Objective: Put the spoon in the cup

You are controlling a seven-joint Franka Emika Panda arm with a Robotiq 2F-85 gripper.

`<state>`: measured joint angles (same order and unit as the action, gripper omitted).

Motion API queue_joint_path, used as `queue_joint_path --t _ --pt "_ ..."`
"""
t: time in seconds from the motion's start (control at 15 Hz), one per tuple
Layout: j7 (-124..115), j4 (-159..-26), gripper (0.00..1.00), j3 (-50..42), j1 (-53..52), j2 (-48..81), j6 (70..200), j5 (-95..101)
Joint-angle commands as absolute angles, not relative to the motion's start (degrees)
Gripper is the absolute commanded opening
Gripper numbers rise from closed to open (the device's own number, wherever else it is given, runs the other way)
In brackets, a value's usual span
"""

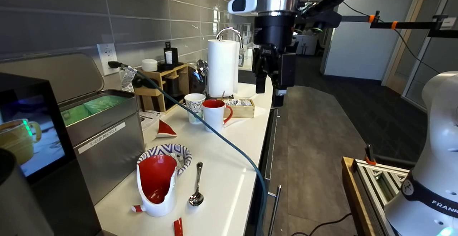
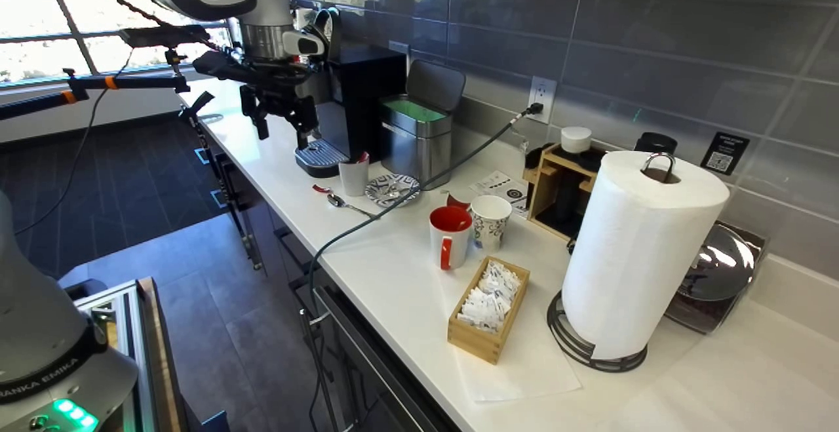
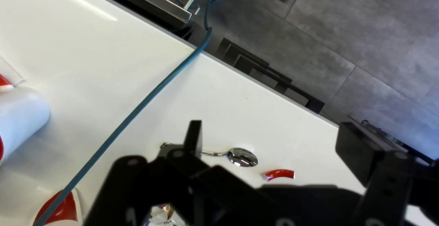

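Evidently pincer [image 2: 283, 136] gapes wide and holds nothing, presumably to straddle spoon [image 1: 196, 193], which lies ungrasped, flat on desk [image 1: 219, 173].

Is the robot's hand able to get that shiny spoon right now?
Probably yes, once it comes down: the hand is open, and nothing lies on the spoon. In the wrist view, the blue cord passes clear of it.
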<state>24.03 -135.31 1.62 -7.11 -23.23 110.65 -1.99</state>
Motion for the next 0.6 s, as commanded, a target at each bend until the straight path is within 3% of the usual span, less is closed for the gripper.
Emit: queue_joint_path --t 0.0,0.53 --pt "24.19 -135.74 1.0 3.99 -7.77 -23.65 112.69 5.17" --pt "32.8 -132.82 1.0 7.16 -11.67 -13.21 125.3 16.43"
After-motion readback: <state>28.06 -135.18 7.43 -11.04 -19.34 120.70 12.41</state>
